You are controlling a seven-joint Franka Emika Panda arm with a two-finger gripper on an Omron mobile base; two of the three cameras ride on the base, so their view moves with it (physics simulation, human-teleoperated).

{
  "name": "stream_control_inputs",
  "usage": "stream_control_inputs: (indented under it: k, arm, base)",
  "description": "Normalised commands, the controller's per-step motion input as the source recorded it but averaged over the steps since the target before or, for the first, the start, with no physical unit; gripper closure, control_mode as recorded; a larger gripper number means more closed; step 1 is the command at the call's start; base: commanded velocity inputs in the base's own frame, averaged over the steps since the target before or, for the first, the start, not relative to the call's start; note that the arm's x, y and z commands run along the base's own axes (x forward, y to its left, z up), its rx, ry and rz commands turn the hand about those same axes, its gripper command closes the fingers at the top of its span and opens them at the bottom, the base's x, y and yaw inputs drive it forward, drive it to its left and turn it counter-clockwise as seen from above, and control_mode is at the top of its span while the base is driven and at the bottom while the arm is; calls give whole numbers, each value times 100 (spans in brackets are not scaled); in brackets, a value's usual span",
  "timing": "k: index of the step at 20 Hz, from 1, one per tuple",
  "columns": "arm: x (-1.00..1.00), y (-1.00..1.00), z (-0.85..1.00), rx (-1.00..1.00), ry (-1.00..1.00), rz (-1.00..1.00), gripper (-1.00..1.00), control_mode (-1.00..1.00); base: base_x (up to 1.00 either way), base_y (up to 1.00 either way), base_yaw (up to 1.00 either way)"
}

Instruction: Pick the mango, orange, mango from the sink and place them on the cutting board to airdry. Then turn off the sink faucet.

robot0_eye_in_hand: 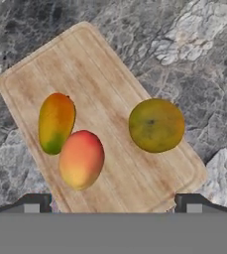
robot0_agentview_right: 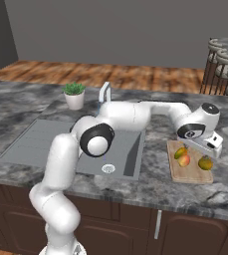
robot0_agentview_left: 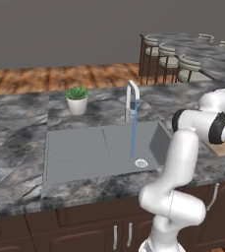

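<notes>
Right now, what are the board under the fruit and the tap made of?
The board looks like pale, matte wood: fine grain lines run along it. The tap looks like smooth, silvery metal with a slight shine, though in a rendered picture that is only a guess.

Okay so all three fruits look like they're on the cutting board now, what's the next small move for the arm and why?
Probably lift the gripper clear of the cutting board and swing it back toward the sink faucet. The orange and both mangoes sit on the board, the sink holds no fruit, and water runs from the spout, so the lever appears to be all that remains.
</notes>
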Motion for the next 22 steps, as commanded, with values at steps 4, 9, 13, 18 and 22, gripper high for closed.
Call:
stream_control_inputs:
  k: [4, 9, 13, 18, 22]
  arm:
    - [-47, 36, 37, 0, -17, 9, -100, -100]
    - [-55, 29, 39, 0, -20, 17, -100, -100]
    - [-55, 14, 45, 0, -27, 21, -100, -100]
    - [-42, 8, 51, 0, -19, 26, -100, -100]
    - [-59, 27, 26, -1, -24, 30, -100, -100]
  base:
    - [0, 0, 0]
    - [0, 0, 0]
    - [0, 0, 0]
    - [0, 0, 0]
    - [0, 0, 0]
